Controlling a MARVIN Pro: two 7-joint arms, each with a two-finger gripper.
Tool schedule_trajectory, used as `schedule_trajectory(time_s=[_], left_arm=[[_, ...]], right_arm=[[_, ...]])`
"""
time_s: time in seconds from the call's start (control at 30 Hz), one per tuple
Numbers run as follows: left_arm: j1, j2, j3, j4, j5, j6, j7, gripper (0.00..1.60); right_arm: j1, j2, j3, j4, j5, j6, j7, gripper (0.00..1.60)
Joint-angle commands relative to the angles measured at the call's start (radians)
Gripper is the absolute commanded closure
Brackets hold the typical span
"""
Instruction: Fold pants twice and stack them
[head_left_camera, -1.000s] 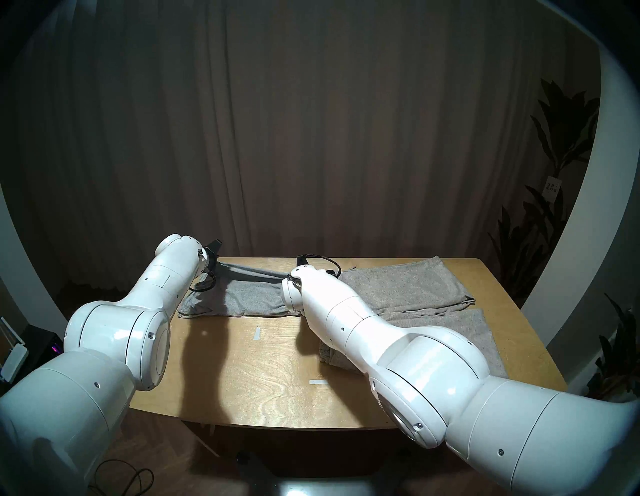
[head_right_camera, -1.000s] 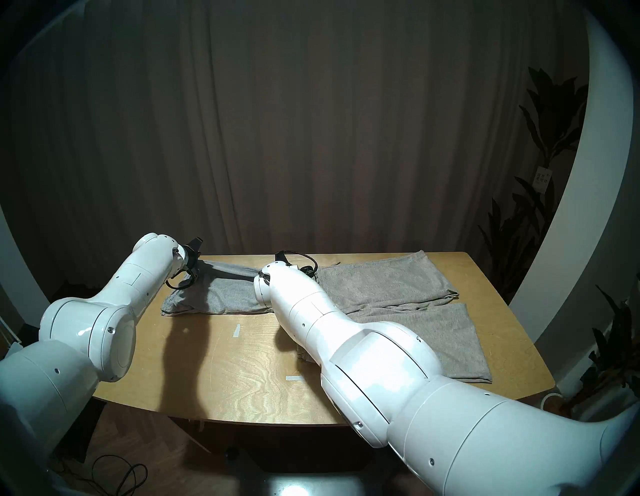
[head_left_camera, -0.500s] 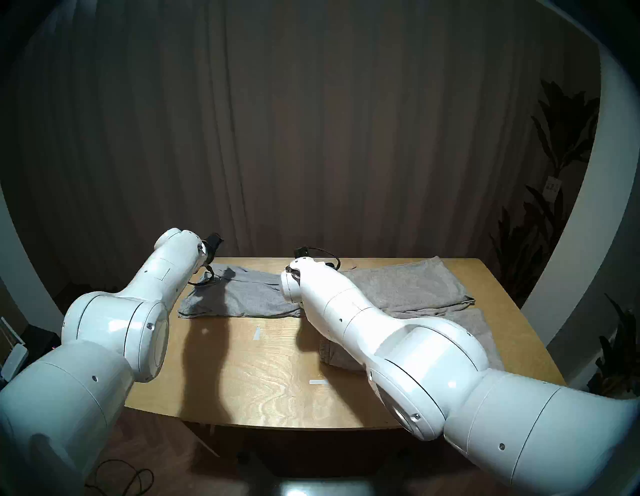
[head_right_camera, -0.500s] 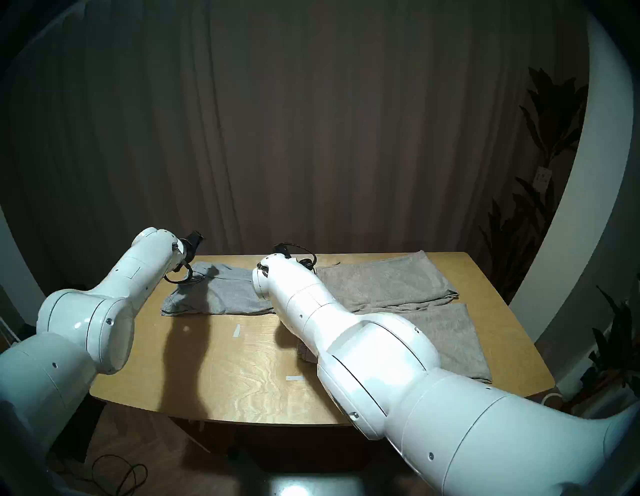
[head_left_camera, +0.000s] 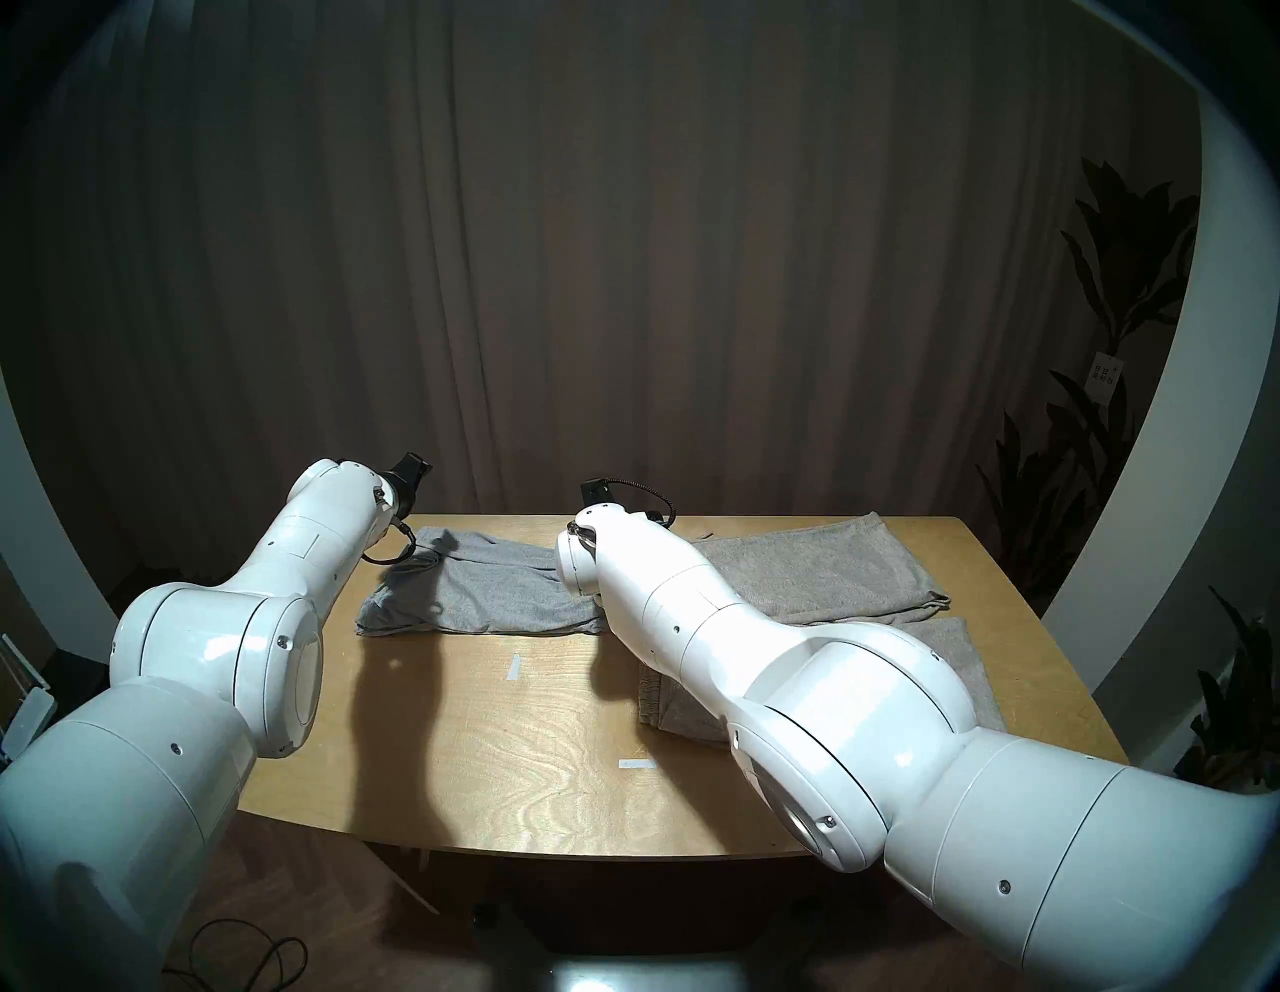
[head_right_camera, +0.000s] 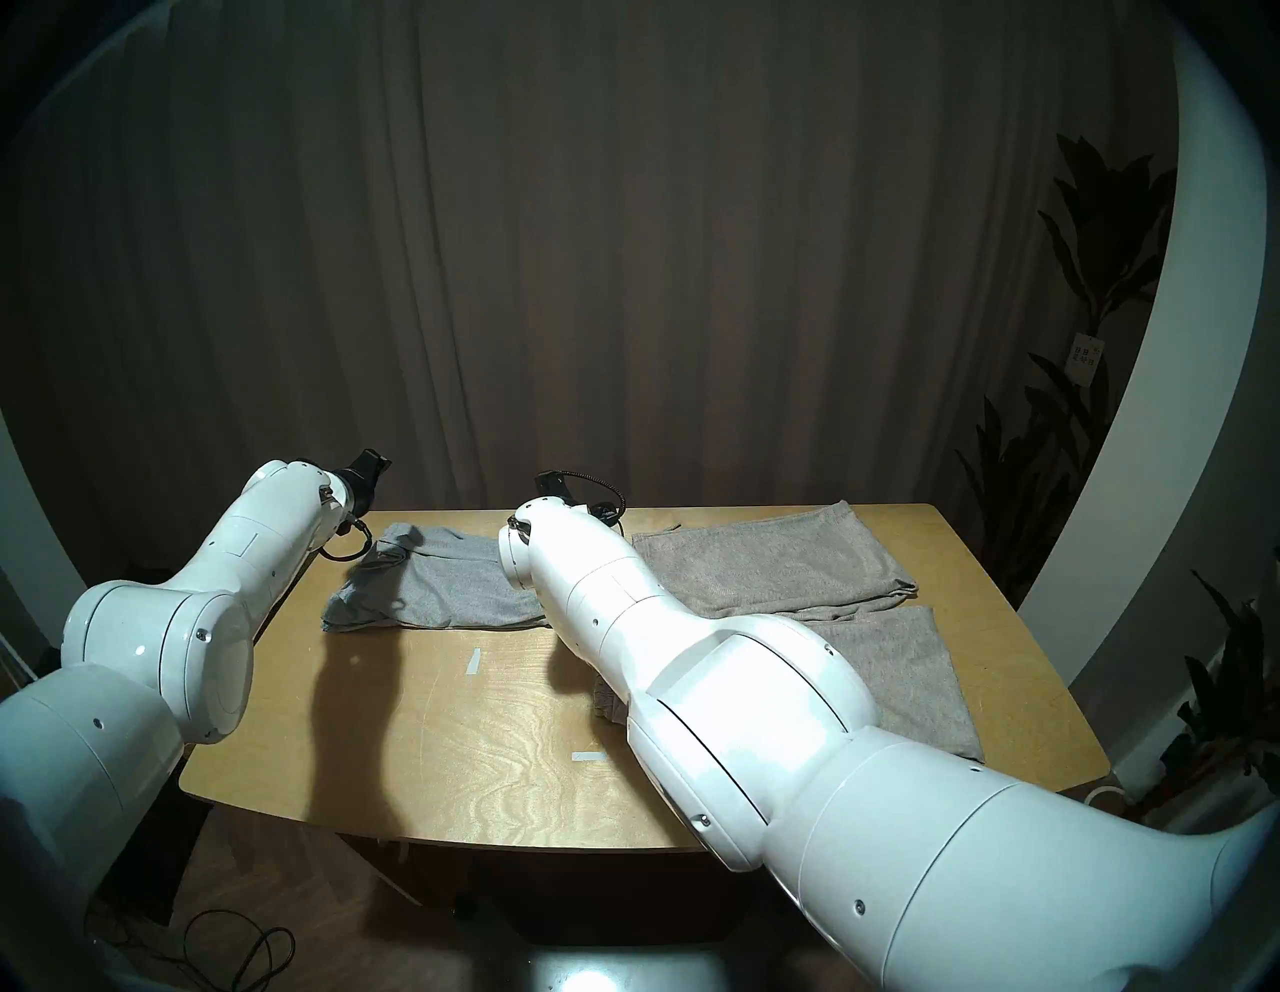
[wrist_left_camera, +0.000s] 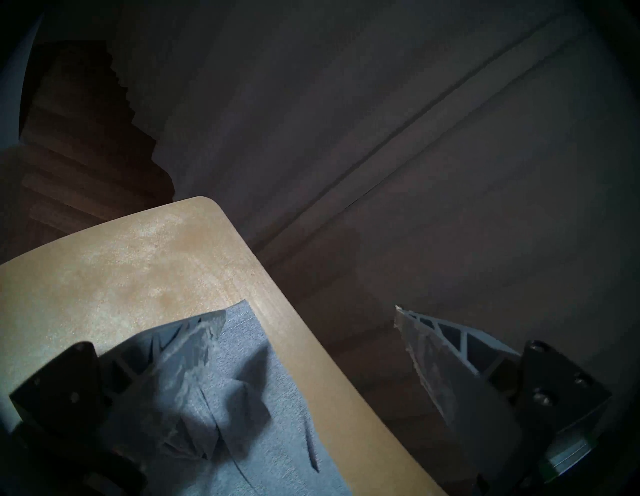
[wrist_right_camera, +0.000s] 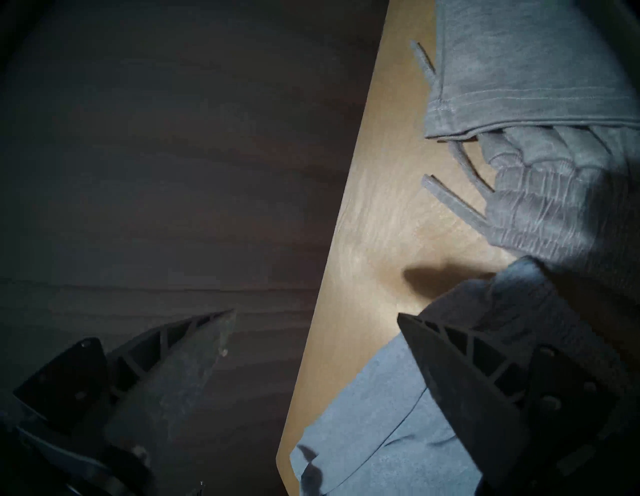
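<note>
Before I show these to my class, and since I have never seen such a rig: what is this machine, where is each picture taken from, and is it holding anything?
It is a robot with two white arms, each ending in a two-fingered pincer. The two wide pictures come from cameras on its head, looking down at a wooden table. The two dark close-ups come from a camera on each wrist, with that pincer's fingers at the bottom corners. On the table lie two pairs of soft pants: a smaller light grey pair, partly folded, and a larger beige-grey pair spread out. The left pincer and the right pincer both stand open above the far edge of the table, over the grey pair. Neither holds anything.
</note>
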Motion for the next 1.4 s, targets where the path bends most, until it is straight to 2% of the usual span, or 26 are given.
schedule_trajectory(time_s=[0.0,0.03,0.07,0.13,0.33,0.8,1.37], left_arm=[[0.043,0.078,-0.047,-0.067,-0.042,-0.009,-0.105,0.00],[0.053,0.086,-0.057,-0.071,-0.051,-0.008,-0.146,0.00],[0.059,0.090,-0.060,-0.078,-0.054,-0.007,-0.138,0.00],[0.081,0.102,-0.067,-0.092,-0.059,-0.007,-0.180,0.00],[0.140,0.126,-0.092,-0.113,-0.078,-0.005,-0.240,0.00],[0.263,0.172,-0.146,-0.100,-0.119,-0.002,-0.284,0.00],[0.333,0.153,-0.170,-0.145,-0.159,0.027,-0.365,0.00]], right_arm=[[0.007,-0.028,-0.025,-0.063,-0.018,0.017,0.071,0.00],[0.005,-0.026,-0.028,-0.070,-0.020,0.018,0.077,0.00],[0.004,-0.026,-0.030,-0.075,-0.022,0.018,0.081,0.00],[-0.002,-0.022,-0.034,-0.089,-0.024,0.016,0.092,0.00],[-0.035,-0.016,-0.041,-0.123,-0.027,0.002,0.103,0.00],[-0.104,-0.023,-0.076,-0.160,-0.036,0.001,0.110,0.00],[-0.140,-0.008,-0.101,-0.194,-0.050,-0.011,0.123,0.00]])
